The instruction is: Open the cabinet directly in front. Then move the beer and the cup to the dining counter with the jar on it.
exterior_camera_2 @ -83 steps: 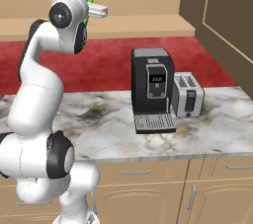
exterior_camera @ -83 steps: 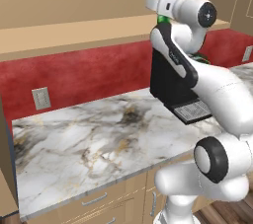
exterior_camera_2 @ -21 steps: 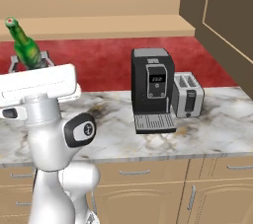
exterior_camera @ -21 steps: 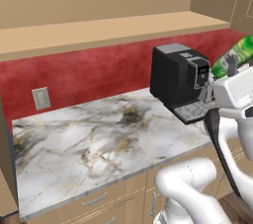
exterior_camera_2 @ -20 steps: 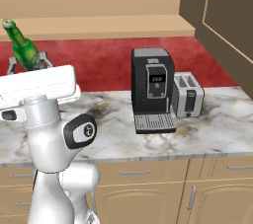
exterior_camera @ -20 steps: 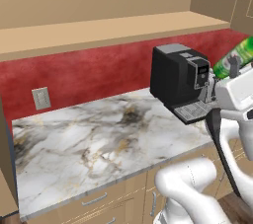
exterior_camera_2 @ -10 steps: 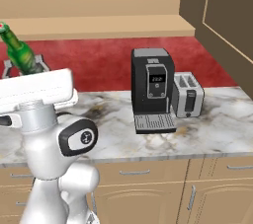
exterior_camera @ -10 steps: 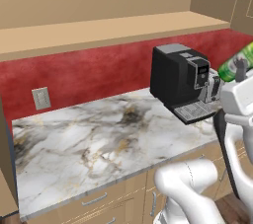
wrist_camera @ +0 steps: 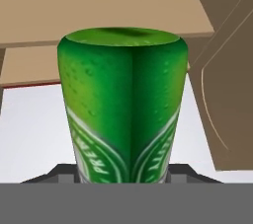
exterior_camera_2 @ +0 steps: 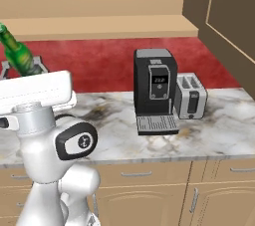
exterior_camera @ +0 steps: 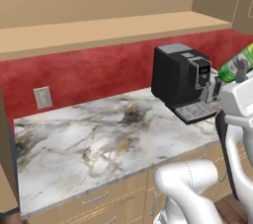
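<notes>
While our claw (wrist_camera: 123, 178) pinched the beer (wrist_camera: 123, 104) by its body, we held it tilted above the tabletop's (exterior_camera: 99, 139) edge.

You see the beer (exterior_camera_2: 19, 54) as a slim green glass bottle, tilted, its long neck leaning up toward the left edge of the right base view. In the left base view the beer (exterior_camera: 236, 65) shows at the right edge, lying slantwise, well above the marble worktop and level with the top of the black coffee machine. From the hand view the beer (wrist_camera: 123, 104) stands close before you: a rounded green body beaded with droplets, with white curved label lines and lettering low on its side. Its neck is hidden at the bottom of that view. The cabinet (wrist_camera: 225, 70) shows to the right of the bottle as a tan panelled door standing ajar.
</notes>
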{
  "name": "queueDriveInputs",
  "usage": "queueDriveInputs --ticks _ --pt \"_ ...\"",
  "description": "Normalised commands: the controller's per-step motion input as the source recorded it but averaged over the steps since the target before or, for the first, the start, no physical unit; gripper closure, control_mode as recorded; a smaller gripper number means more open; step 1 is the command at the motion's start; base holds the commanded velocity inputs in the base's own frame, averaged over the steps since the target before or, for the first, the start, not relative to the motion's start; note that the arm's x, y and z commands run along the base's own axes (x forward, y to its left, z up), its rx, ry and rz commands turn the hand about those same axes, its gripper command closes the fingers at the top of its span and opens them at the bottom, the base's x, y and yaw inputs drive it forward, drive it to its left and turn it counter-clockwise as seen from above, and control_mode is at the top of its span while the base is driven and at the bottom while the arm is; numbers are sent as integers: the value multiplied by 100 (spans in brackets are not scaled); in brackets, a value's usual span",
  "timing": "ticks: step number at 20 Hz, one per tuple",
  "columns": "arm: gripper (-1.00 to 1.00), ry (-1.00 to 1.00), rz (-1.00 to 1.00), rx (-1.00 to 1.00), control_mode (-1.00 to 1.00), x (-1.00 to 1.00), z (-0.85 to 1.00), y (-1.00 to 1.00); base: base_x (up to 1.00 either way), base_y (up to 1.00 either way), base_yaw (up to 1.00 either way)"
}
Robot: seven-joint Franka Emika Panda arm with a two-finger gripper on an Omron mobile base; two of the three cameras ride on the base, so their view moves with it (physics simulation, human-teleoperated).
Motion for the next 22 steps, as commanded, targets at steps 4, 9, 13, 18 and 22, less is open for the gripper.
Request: queueDriveInputs --ticks 4,9,13,18,22 --pt "100 0 0 0 100 0 0 0 -25 0 23" --pt "100 0 0 0 100 0 0 0 -22 0 30" --pt "100 0 0 0 100 0 0 0 -52 0 29" --pt "100 0 0 0 100 0 0 0 -66 0 24" --pt "100 0 0 0 100 0 0 0 -36 0 24"
